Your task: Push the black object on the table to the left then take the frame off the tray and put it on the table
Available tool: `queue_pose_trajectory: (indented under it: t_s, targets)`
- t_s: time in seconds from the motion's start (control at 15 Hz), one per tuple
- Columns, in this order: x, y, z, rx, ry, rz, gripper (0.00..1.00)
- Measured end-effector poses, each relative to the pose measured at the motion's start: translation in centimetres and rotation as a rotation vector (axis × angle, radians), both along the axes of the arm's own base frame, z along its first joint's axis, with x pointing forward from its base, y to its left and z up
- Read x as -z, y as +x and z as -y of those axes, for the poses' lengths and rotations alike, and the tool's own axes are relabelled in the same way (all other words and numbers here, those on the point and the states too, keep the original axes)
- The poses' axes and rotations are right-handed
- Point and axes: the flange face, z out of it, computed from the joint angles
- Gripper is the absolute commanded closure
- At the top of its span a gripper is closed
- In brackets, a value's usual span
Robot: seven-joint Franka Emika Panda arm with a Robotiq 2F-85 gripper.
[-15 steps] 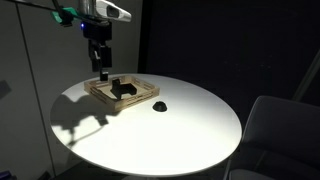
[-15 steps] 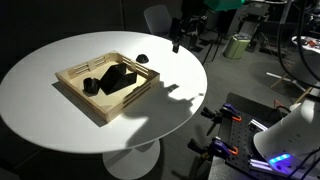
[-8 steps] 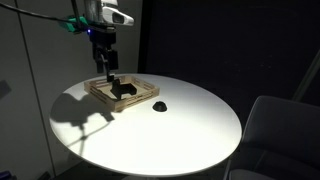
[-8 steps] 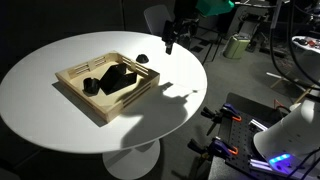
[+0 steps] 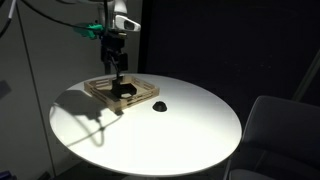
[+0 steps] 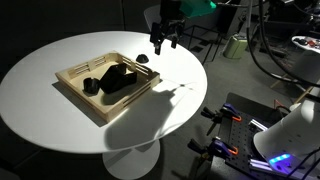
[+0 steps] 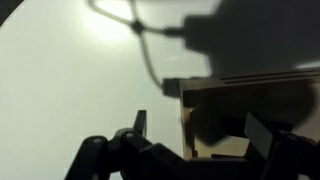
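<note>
Working on the first step, you are lining up to push the black object (image 5: 160, 105), which is sitting on the white desk (image 5: 200, 130) just beside the tray (image 5: 95, 92), apparently untouched. In an exterior view your tool (image 5: 117, 70) is hanging in the air over the tray's far side, well above the frame (image 5: 125, 92) lying inside it.

In an exterior view the tool (image 6: 160, 43) is hovering near the black object (image 6: 143, 58), higher than it and not touching. The object is showing as a small rounded dome resting close to a corner of the tray (image 6: 80, 100). The frame (image 6: 120, 78) is lying flat in the tray beside a small block (image 6: 90, 86).

In the wrist view the tool (image 7: 198, 140) is holding its fingers spread with nothing between them, and a corner of the tray (image 7: 240, 95) is showing beyond them. The black object is not appearing here. Next, I judge, you are needing to lower the tool beside the dome and sweep it sideways while keeping clear of the tray's rim.
</note>
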Motion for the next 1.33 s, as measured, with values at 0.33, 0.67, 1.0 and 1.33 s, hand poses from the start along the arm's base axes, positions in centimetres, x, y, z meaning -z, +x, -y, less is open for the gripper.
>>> queue_pose_trajectory:
  t_s: [0.33, 0.67, 1.0, 1.33]
  targets:
    - [0.2, 1.3, -0.6, -0.014, -0.003, 0.001, 0.0]
    - [0.2, 1.3, -0.5, -0.013, -0.003, 0.0, 0.0]
    - [0.7, 1.7, -0.6, -0.015, -0.002, -0.004, 0.0]
    - [1.8, 4.4, -2.0, -0.054, 0.004, -0.007, 0.0]
